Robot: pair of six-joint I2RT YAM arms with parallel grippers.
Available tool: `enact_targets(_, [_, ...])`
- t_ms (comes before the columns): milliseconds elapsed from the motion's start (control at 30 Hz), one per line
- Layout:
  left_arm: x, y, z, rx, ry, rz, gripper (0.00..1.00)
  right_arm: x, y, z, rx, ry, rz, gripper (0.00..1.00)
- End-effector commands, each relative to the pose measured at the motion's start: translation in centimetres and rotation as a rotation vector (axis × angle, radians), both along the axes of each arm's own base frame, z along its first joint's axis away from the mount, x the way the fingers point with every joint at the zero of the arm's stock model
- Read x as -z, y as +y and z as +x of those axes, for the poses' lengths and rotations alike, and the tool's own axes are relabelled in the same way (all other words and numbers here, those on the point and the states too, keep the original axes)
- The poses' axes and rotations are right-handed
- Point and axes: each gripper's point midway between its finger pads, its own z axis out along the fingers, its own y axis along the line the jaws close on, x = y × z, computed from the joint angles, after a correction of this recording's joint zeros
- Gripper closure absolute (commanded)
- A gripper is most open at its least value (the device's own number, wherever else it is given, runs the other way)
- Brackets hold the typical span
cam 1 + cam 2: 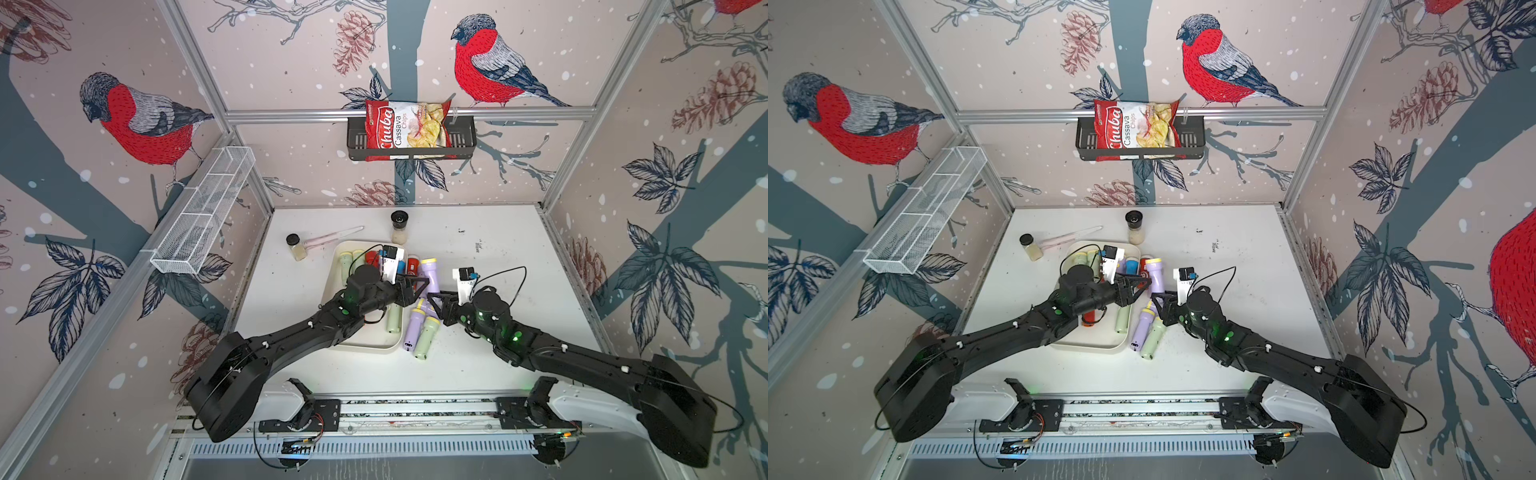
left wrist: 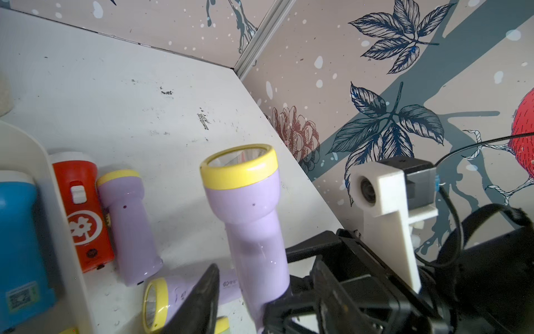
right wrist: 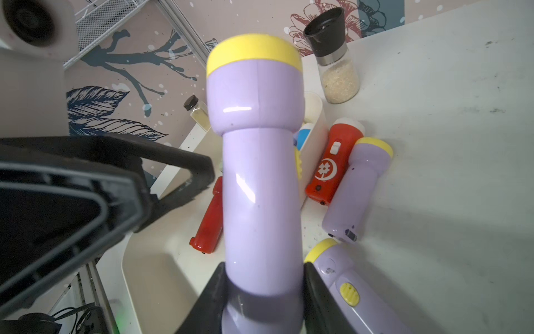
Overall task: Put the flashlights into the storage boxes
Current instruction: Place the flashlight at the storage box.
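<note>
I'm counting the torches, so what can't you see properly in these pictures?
- Flashlights in the tray: in both top views, the left arm covers much of it, so no sure count.
- Held lilac flashlight's tail: right wrist view, runs past the right tool and off the edge.
- Blue flashlight: left wrist view, cut by the edge.

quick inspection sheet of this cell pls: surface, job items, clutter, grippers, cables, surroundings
surface: white table, scuffed, dark specks
job's things: cream tray holds several flashlights; lilac flashlight held head-up; loose flashlights lie on the table beside the tray
clutter: two black-capped jars, pale pink stick
grippers: right gripper shut on the lilac flashlight's base; left gripper open beside it
cables: black cable loops off each wrist, snagging nothing
surroundings: chips bag in black wall basket; white mesh basket; bird wallpaper
</note>
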Motion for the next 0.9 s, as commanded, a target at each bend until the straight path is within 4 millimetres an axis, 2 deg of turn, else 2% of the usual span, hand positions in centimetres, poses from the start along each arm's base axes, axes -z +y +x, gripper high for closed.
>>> enact_targets(0, [-0.6,-0.5,0.6,-0.021,-0.022,-0.007,0.48,-2.1,0.7,0.3,0.009,-0.062,0.04,0.71])
enact_targets(233, [-0.1,-1.0,0.8,-0.02,-0.002,-0.02,0.47,-2.5,1.3,0.0,-0.001,-0.086,0.026,0.7])
enact_targets(367, [-0.1,-1.4,0.8,-0.016,0.002,-0.024,0.5,-2.5,1.6,-0.2,-0.007,-0.09,0.016,0.7])
enact_targets(733, [-0.2,-0.4,1.2,-0.065,-0.013,0.012,0.7,-2.4,2.2,-0.5,-0.022,-0.101,-0.009,0.68])
enact_targets(800, [-0.1,0.0,1.4,-0.089,-0.017,0.034,0.73,-2.3,2.2,-0.5,-0.021,-0.104,-0.012,0.65])
enact_targets(867, [0.3,0.8,1.6,-0.123,-0.013,0.075,0.75,-2.3,1.9,-0.3,-0.009,-0.108,-0.02,0.53])
